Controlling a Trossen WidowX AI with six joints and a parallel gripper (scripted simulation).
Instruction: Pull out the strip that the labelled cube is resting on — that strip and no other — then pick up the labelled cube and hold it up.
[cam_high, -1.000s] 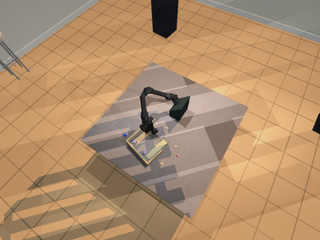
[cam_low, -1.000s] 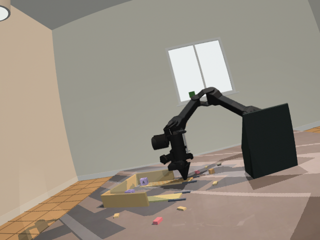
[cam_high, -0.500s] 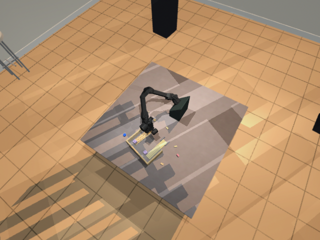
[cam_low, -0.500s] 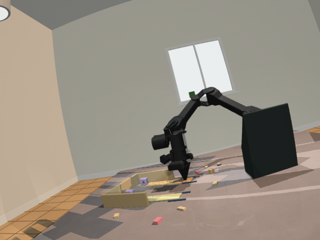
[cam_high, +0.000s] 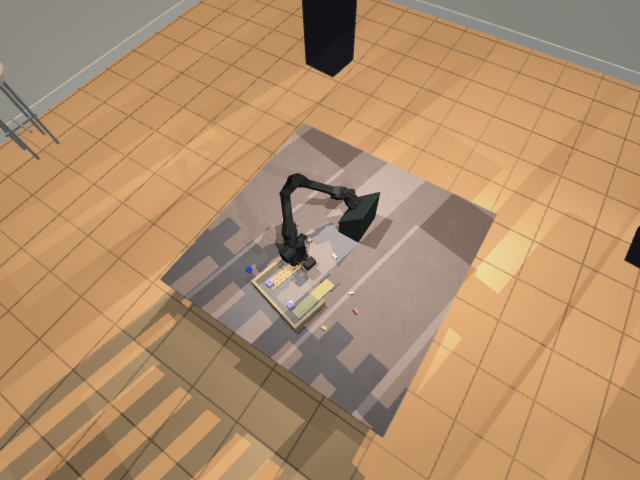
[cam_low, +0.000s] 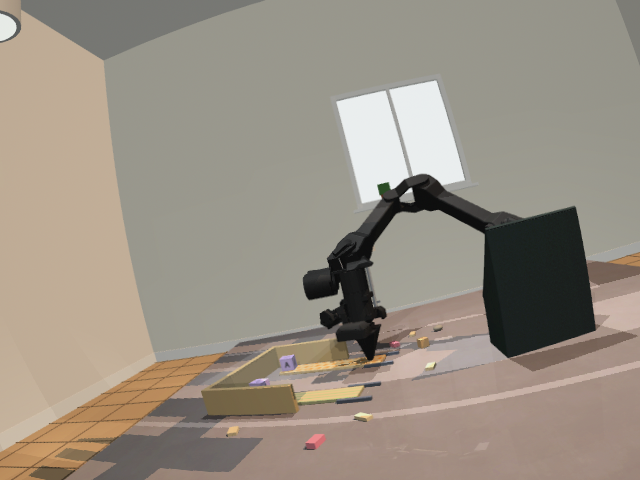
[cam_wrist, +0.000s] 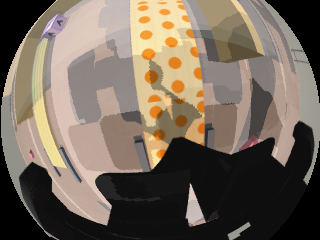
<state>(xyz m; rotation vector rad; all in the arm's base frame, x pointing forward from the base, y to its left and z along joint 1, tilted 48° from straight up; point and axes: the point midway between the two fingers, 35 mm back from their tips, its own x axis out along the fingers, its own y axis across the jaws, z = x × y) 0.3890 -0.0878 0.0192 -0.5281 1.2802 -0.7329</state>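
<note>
With the exterior view read from left to right, the purple cube marked A (cam_high: 269, 283) (cam_low: 287, 362) comes second of the two, at the far end of the orange-dotted strip (cam_high: 281, 277) (cam_low: 320, 366) (cam_wrist: 172, 60); whether its whole underside sits on that strip, I cannot tell. The gripper (cam_high: 300, 258) (cam_low: 370, 356) (cam_wrist: 178, 142) is over the strip's near end, its fingers clenched together and pointing down, so the cube lies well apart from them; whether the fingertips touch the strip, I cannot tell. The letter A faces the exterior camera, upright and slightly tilted in view. The dotted strip lies flat, its long axis running from the cube out through the open side of the low wooden wall (cam_high: 276, 304) (cam_low: 250, 403) (cam_wrist: 22, 95), toward the dark block (cam_high: 359, 217) (cam_low: 537, 284) beneath the arm. Counting from left to right, there are two purple cubes, the first cube (cam_high: 290, 304) (cam_low: 259, 382) (cam_wrist: 54, 26) being near the far end of the striped yellow strip (cam_high: 313, 298) (cam_low: 330, 395) (cam_wrist: 40, 95). There are two strips, roughly parallel; four dark rails (cam_low: 354, 399) (cam_wrist: 142, 155), two flanking each strip; one three-sided wall; and eight small loose pieces (cam_low: 315, 441) scattered outside it.
</note>
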